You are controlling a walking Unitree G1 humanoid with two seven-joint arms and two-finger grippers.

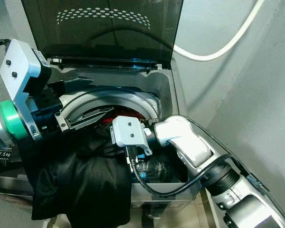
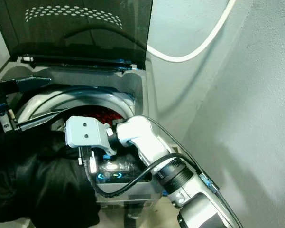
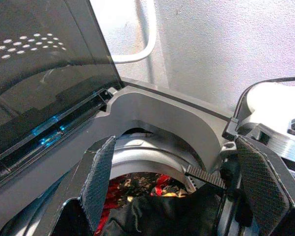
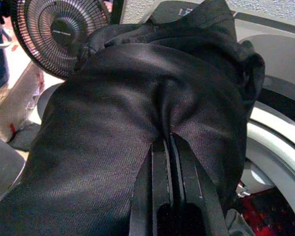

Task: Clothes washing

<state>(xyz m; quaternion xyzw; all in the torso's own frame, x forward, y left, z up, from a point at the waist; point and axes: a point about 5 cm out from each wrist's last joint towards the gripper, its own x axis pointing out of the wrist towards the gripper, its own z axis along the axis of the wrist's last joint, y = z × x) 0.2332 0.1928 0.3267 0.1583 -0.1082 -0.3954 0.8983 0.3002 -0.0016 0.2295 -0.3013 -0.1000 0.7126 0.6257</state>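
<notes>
Your right claw (image 4: 164, 142) is pinched tight on the black garment (image 1: 85, 185), which drapes over the front rim of the washing machine (image 1: 163, 80) and hangs down outside it. Your left claw (image 3: 176, 187) is spread wide above the drum opening, its fingers (image 3: 100, 177) either side of the cloth's upper edge. Red laundry (image 1: 125, 113) lies inside the drum. The dark lid (image 1: 104, 28) stands raised, and a white hose (image 1: 218, 50) runs along the wall behind.

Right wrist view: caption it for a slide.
Right gripper pinches black garment draped over the washer rim.
</notes>
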